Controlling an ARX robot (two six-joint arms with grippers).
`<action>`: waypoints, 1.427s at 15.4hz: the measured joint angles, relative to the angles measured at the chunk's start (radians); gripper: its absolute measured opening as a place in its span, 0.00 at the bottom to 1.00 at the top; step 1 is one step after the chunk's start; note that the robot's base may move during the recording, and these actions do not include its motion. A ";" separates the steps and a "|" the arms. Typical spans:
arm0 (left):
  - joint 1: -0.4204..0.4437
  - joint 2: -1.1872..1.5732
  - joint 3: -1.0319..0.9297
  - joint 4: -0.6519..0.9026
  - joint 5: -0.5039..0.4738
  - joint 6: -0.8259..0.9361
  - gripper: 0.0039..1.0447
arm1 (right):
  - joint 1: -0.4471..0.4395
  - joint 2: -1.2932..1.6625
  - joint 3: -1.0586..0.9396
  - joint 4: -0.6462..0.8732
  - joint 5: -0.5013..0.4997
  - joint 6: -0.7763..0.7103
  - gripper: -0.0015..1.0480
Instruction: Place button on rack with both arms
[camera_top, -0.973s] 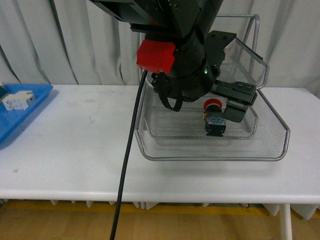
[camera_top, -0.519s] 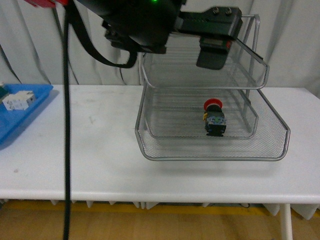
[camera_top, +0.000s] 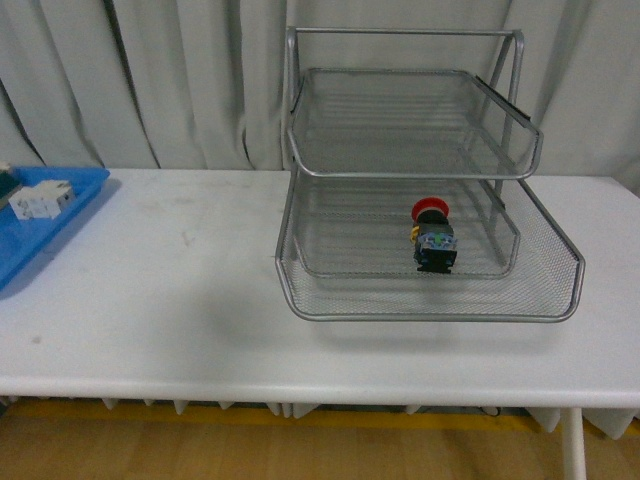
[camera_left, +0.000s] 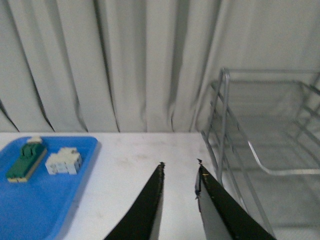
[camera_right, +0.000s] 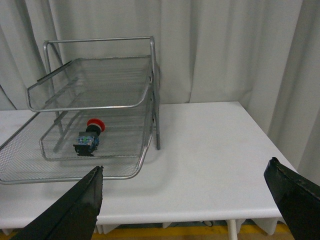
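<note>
The button (camera_top: 432, 236), red mushroom cap on a black-and-blue body, lies on the lower tier of the silver wire rack (camera_top: 430, 300), towards its right side. The right wrist view shows the same button (camera_right: 89, 136) inside the rack (camera_right: 90, 102). Neither arm appears in the front view. My left gripper (camera_left: 180, 166) is mostly closed and empty, held above the table beside the rack's frame (camera_left: 223, 115). My right gripper (camera_right: 184, 172) stands wide open and empty, back from the rack, over the table's near edge.
A blue plastic tray (camera_top: 60, 222) at the table's left edge holds a white component (camera_top: 38, 199); the left wrist view also shows a green-and-cream block (camera_left: 27, 156) in that tray (camera_left: 30, 210). Grey curtains hang behind. The table's right end (camera_right: 260, 145) is close to the rack.
An arm that filled the front view over the rack has lifted up and out of sight. The button has stayed on the lower tier.
</note>
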 joint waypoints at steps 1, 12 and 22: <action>0.021 -0.031 -0.071 0.004 0.037 0.000 0.12 | 0.000 0.000 0.000 0.000 0.000 0.000 0.94; 0.264 -0.489 -0.386 -0.119 0.250 -0.003 0.01 | 0.000 0.000 0.000 0.000 0.000 0.000 0.94; 0.258 -0.818 -0.451 -0.368 0.262 -0.003 0.01 | 0.000 0.000 0.000 0.000 0.000 0.000 0.94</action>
